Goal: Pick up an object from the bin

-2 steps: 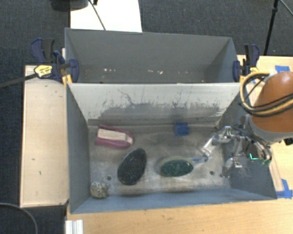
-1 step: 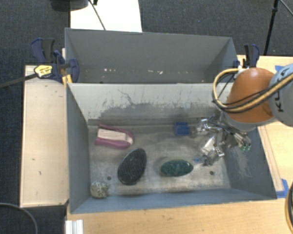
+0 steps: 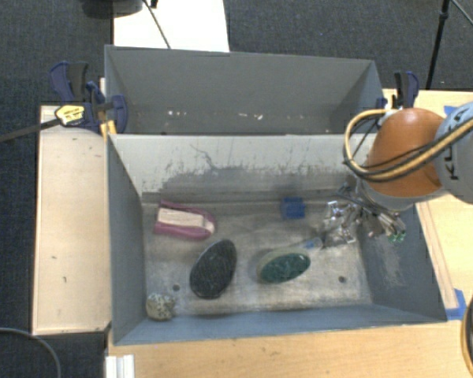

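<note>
1. The claw point(image 3: 336, 225) hangs low over the right part of the grey metal bin point(image 3: 236, 93), under the arm's orange wrist cover point(image 3: 406, 152); whether it is open or closed cannot be told
2. The nearest thing is a flat dark green oval piece point(image 3: 284, 268), lying on the floor just left of the claw and a little toward the front wall; its right end is close to the claw's tip, but I cannot tell whether they touch
3. A small blue cube point(image 3: 292, 208) sits left of the claw and toward the back wall, near that wall's foot and apart from the green oval
4. Farther left of the claw lies a black speckled oval stone point(image 3: 213, 268), beside the green oval with a strip of bare floor between them
5. Beyond it, near the left wall, rests a pink and white oblong block point(image 3: 183, 221)
6. A small mottled beige lump point(image 3: 160, 306) lies farthest from the claw, in the front-left corner
7. The sloping right wall rises just beside the claw, leaving little room on that side; bare floor lies open in front of the claw, toward the front wall
</note>
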{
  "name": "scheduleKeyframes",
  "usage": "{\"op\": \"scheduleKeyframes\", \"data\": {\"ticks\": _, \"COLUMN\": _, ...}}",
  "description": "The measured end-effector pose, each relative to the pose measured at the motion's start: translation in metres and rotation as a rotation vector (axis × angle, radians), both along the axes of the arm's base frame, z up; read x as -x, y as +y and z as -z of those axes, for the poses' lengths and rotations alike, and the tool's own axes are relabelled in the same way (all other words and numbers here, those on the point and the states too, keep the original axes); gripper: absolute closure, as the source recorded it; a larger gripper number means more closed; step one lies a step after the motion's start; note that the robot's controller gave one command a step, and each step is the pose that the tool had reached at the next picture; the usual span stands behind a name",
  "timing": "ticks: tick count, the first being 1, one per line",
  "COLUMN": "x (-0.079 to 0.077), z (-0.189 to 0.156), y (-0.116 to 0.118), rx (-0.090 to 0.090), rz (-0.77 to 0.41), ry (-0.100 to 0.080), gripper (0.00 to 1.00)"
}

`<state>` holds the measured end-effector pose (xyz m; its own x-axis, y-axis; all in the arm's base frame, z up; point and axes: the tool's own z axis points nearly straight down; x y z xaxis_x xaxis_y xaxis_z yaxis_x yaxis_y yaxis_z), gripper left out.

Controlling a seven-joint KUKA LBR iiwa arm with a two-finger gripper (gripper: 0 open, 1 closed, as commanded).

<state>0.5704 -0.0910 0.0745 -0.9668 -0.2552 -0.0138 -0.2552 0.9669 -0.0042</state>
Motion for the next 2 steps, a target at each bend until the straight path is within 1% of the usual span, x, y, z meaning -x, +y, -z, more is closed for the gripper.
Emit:
{"op": "scheduleKeyframes", "data": {"ticks": 1, "x": -0.008, "z": -0.109, "y": -0.027, "rx": 0.003, "rz": -0.096, "ry": 0.003, "gripper": 1.00}}
{"op": "scheduleKeyframes", "data": {"ticks": 2, "x": -0.019, "z": -0.167, "y": -0.025, "rx": 0.002, "rz": -0.069, "ry": 0.004, "gripper": 1.00}}
